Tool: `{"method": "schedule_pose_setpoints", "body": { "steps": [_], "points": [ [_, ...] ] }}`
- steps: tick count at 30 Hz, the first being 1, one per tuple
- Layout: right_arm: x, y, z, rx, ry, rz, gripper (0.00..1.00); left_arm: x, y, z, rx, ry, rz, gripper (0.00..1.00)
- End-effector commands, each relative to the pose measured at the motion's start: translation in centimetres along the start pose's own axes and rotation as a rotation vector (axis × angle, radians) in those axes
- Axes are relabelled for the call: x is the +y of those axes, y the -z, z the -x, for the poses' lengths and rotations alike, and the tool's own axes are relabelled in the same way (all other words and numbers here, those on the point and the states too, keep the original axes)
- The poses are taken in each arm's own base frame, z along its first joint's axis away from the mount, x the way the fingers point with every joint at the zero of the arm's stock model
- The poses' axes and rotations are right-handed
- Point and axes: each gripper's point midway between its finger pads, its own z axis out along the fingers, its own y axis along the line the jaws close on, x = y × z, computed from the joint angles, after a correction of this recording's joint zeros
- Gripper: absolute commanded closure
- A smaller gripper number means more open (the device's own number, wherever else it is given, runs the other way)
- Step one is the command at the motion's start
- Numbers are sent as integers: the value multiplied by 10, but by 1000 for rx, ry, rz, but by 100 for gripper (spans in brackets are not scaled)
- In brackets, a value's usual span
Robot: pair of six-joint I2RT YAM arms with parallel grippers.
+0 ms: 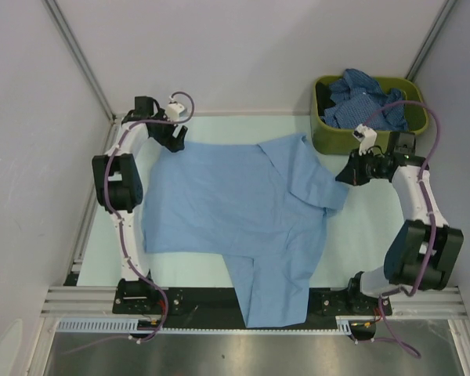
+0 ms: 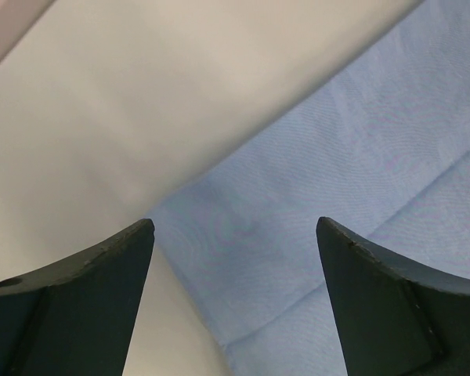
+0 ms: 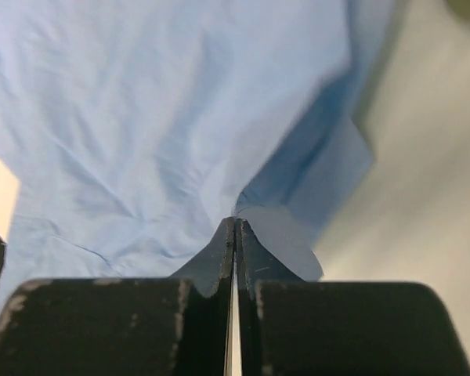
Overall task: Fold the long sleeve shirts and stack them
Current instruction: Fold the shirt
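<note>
A light blue long sleeve shirt (image 1: 235,211) lies spread flat across the table, one part hanging over the near edge. My left gripper (image 1: 175,139) stands open at the shirt's far left corner. In the left wrist view that corner (image 2: 360,180) lies between and beyond the wide-apart fingers of the left gripper (image 2: 235,223). My right gripper (image 1: 343,176) is at the shirt's right edge. It is shut (image 3: 236,221), with the cloth (image 3: 141,117) gathered in creases at its tips. Darker blue patterned shirts (image 1: 364,98) are heaped in the bin.
An olive-green bin (image 1: 329,145) stands at the far right corner, just behind my right arm. Pale table surface (image 1: 360,227) shows right of the shirt and along the far edge. Grey walls close in on both sides.
</note>
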Motion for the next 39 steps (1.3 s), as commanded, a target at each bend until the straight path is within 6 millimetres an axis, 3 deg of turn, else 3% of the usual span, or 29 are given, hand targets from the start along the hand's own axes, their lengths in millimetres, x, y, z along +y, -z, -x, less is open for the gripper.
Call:
{"method": "schedule_pose_setpoints", "body": {
  "steps": [1, 11, 21, 28, 30, 39],
  "points": [
    [54, 31, 47, -126, 41, 95, 100, 17, 0, 28, -97, -70, 18, 10],
    [116, 67, 121, -363, 60, 151, 100, 34, -22, 14, -68, -151, 50, 19],
    [159, 97, 179, -512, 90, 211, 100, 46, -34, 16, -75, -187, 75, 21],
    [193, 104, 198, -579, 129, 258, 100, 49, -37, 12, -58, -221, 76, 27],
    [199, 104, 200, -581, 132, 274, 100, 49, -38, 10, -49, -237, 73, 33],
    [226, 115, 208, -599, 180, 304, 100, 33, -29, 11, -51, -282, -1, 76]
  ]
}}
